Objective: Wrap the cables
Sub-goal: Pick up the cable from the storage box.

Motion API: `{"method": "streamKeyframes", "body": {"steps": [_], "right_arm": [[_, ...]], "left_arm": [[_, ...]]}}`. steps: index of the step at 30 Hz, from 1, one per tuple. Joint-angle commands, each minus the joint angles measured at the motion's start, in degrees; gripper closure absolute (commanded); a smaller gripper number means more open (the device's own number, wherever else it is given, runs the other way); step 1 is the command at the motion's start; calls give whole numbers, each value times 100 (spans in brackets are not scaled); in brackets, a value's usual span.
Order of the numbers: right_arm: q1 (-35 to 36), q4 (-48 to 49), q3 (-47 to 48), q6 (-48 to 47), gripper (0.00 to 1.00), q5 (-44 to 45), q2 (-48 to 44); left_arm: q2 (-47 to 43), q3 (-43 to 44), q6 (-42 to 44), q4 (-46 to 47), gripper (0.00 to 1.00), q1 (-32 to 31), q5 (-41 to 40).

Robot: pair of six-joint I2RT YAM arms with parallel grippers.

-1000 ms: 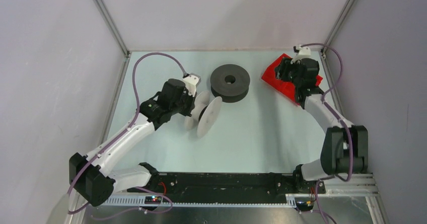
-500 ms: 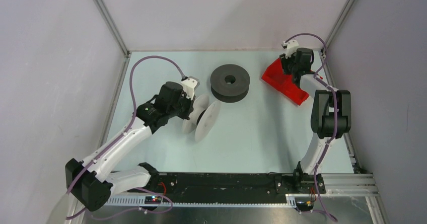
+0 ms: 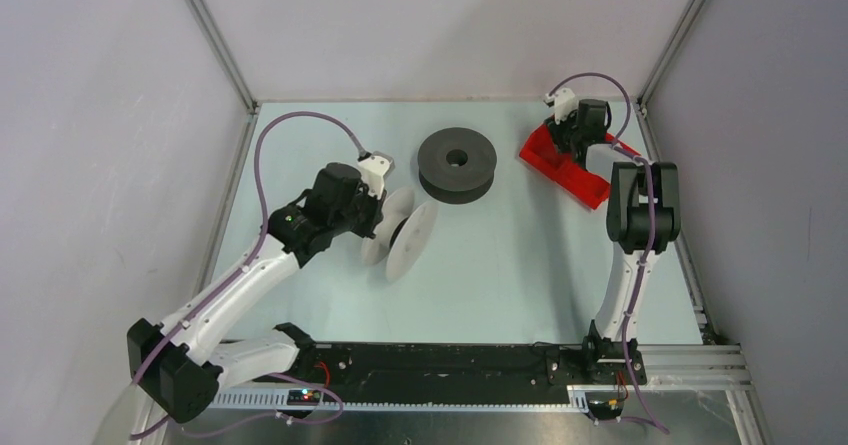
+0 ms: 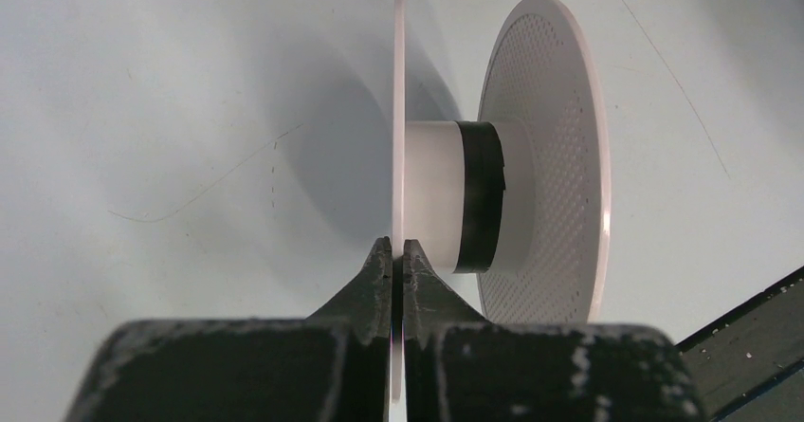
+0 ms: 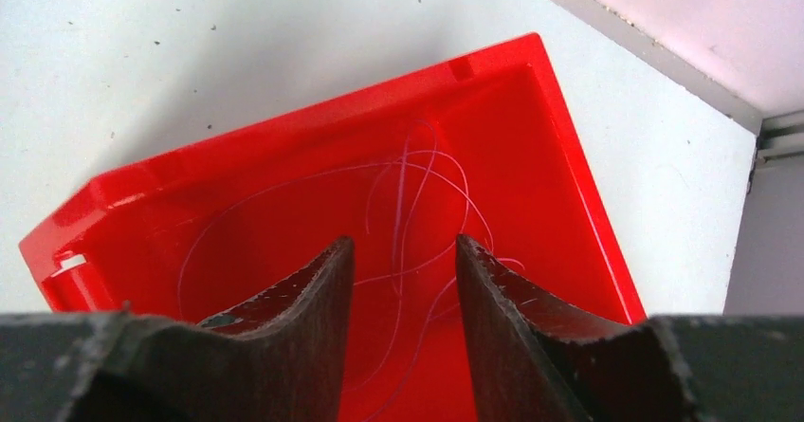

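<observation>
Left claw: the left claw (image 4: 398, 247) is closed on the thin near flange of the white spool (image 4: 545, 156), one fingertip on each face of the disc at its lower rim.
White spool: it is held up by the left claw, left of centre, with its axle tilted. It has two wide, thin white discs; the far one is dotted with fine holes. The core between them is white with a black band (image 4: 482, 209) round part of it.
Dark grey spool: the dark grey spool (image 3: 457, 164) lies flat on one flange, hole upward, just behind the white spool and apart from it.
Right claw: the right claw (image 5: 403, 247) is open, its dark fingers spread above the red bin (image 5: 284, 171) at the far right corner of the surface.
Strands in the bin: very thin, pale strands (image 5: 417, 194) lie loose on the bin's floor in several crossing loops, a slack tangle. Some of them run under the gap between the fingers; whether the fingers touch them cannot be told.
Strand on the surface: a hair-fine pale line (image 4: 204, 187) curves over the surface left of the white spool, and another (image 4: 678, 95) slants on its right. Where their ends run cannot be told.
</observation>
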Motion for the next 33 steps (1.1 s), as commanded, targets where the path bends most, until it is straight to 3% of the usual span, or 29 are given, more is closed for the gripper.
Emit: {"method": "streamKeyframes", "body": {"steps": [1, 5, 10, 12, 16, 22, 29, 33], "right_arm": [[91, 251, 297, -333, 52, 56, 95], [96, 275, 315, -372, 56, 74, 176], [228, 230, 319, -502, 94, 450, 66], [321, 172, 323, -564, 100, 629, -132], [563, -53, 323, -626, 100, 1139, -810], [911, -583, 323, 811, 100, 460, -2355], [1478, -689, 341, 1847, 100, 610, -3790], [1602, -1327, 309, 3110, 100, 502, -4486]], "left_arm": [[-257, 43, -27, 394, 100, 58, 96], [-295, 39, -27, 420, 100, 81, 104], [-325, 23, -33, 447, 100, 88, 98], [-319, 9, -29, 453, 100, 89, 100], [-283, 3, -35, 448, 100, 133, -42], [-338, 10, -36, 450, 100, 274, -166], [-533, -73, 31, 445, 100, 316, -536], [-668, -115, 43, 449, 100, 324, -746]]}}
